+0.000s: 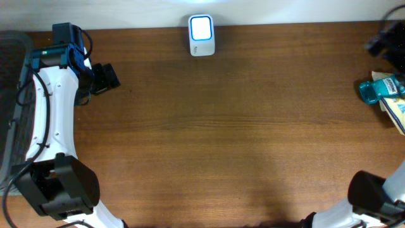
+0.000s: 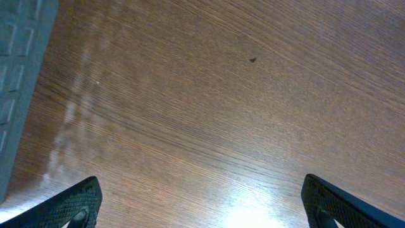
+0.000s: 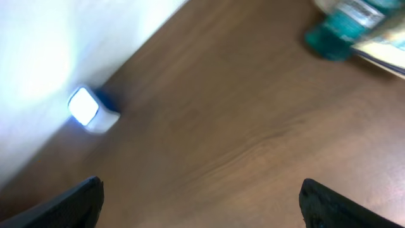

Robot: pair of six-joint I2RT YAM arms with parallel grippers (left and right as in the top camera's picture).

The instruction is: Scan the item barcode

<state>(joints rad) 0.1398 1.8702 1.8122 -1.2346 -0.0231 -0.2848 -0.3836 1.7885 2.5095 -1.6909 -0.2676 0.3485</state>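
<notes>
**Left claw point(image 1: 104, 79) and right claw point(image 3: 202, 206) both standing wide apart, gripping nothing**

From overhead, we are seeing the left claw hanging over the far left part of the desk point(image 1: 221, 139), near a grey ribbed panel point(image 1: 12, 95) that is lying along the left edge. The scanner point(image 1: 202, 35) is standing at the middle of the far edge, its window glowing white-blue. The teal bottle point(image 1: 380, 90) is lying on its side at the right edge, well apart from the scanner, and it is touching a flat printed pack point(image 1: 397, 113). The right arm point(image 1: 373, 196) is showing at the lower right corner and, blurred, at the upper right edge.

Through the left wrist camera, we are looking down on bare wood. Both fingertips point(image 2: 76, 202) are sitting in the bottom corners, far from each other, with only the desk between them. The grey panel is running down the left side, and a small dark speck point(image 2: 252, 60) is lying on the wood.

Through the right wrist camera, which is blurred, we are again finding the fingertips in the two bottom corners with nothing between them. The scanner is glowing at the left, against the pale wall. The teal bottle is lying at the upper right, with the pack just beside it.
</notes>
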